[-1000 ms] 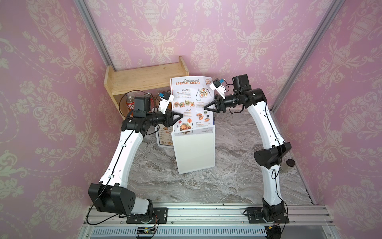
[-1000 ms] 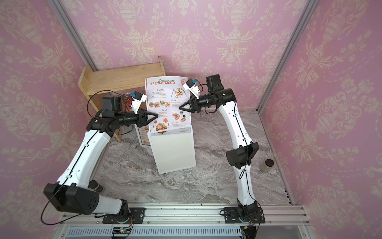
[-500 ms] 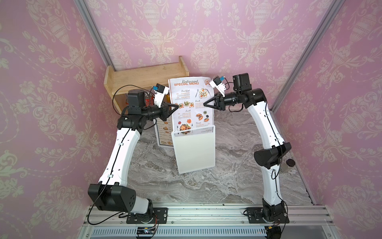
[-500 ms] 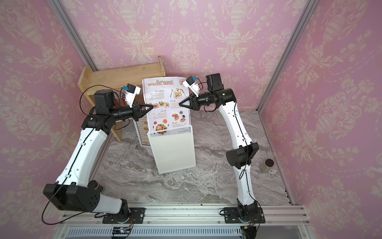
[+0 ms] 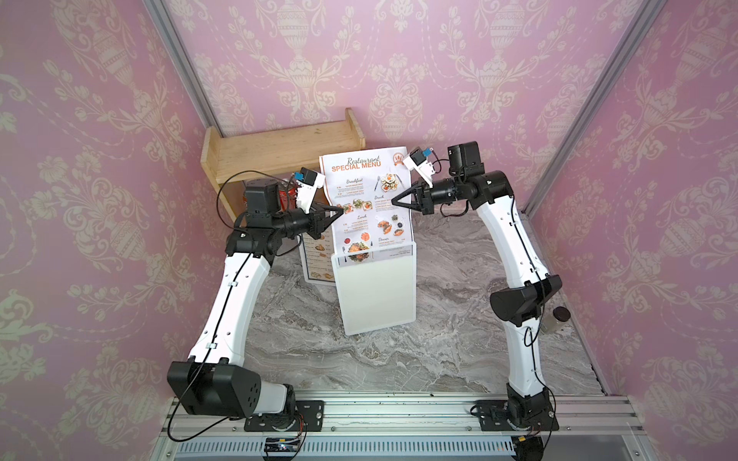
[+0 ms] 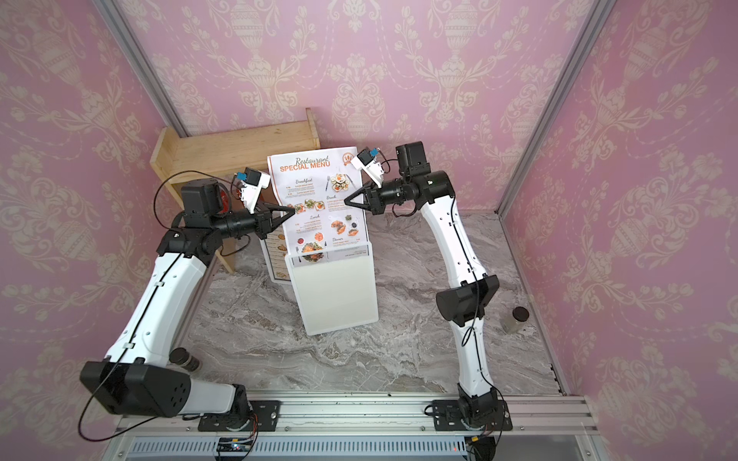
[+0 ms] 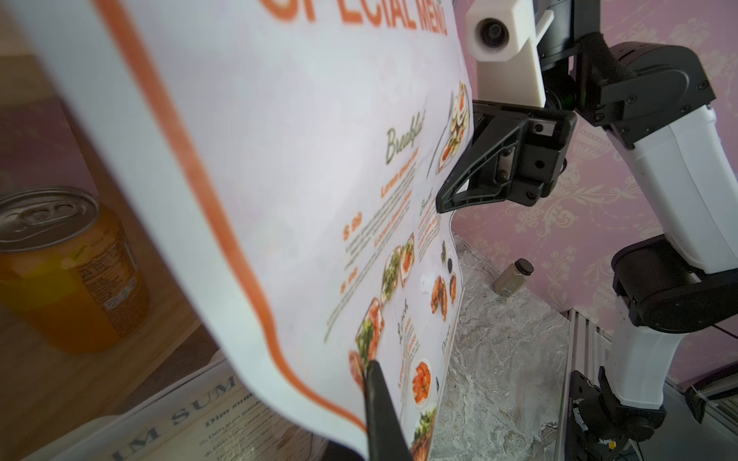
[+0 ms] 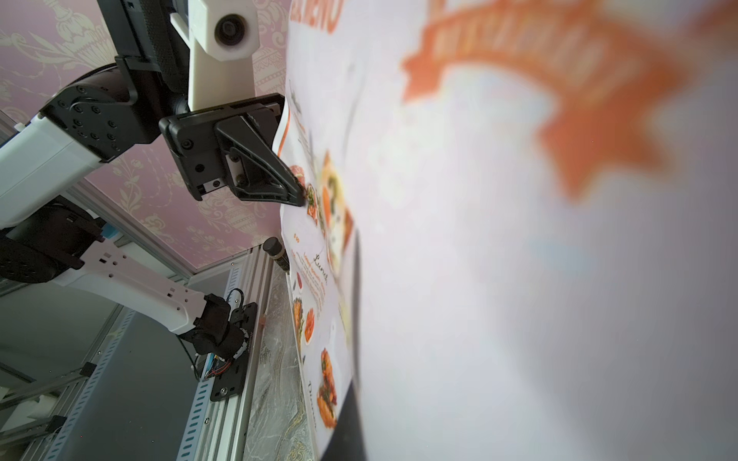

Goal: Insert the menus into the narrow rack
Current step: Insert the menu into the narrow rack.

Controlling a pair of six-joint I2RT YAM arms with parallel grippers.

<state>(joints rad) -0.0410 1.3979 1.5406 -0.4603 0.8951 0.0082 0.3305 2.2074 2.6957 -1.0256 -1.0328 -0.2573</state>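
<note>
- Special Menu sheet (image 5: pixel 367 199) stands upright with its bottom edge tucked into the mouth of the white rack (image 5: pixel 377 295), and most of the page sticks up above it
- left pincer (image 5: pixel 341 209) is clamped shut on the sheet's left margin about mid-height, and right pincer (image 5: pixel 393 200) is almost shut on the right margin a touch higher; both wrist views show the tips at the paper
- Dim Sum Inn menu (image 5: pixel 315 259) is already in a clear holder of its own. It's on the worktop (image 5: pixel 459 351) just beside the rack on the left arm's side, close to the wooden shelf (image 5: pixel 279 147) and an orange drinks can (image 7: pixel 68 271). It doesn't look flat, it's standing fairly upright
- handling guess: thin glossy sheet, weighs nothing, really floppy; you can see it bow in the left wrist view. Shove it down from up high and I'd expect it to buckle rather than slide
- so I'd hold the side edges low, near the rack mouth, both sides level. The slot's narrow, so any skew probably jams a corner
- the glossy finish might slip between the pads too, so a firm pinch and slow feed
</note>
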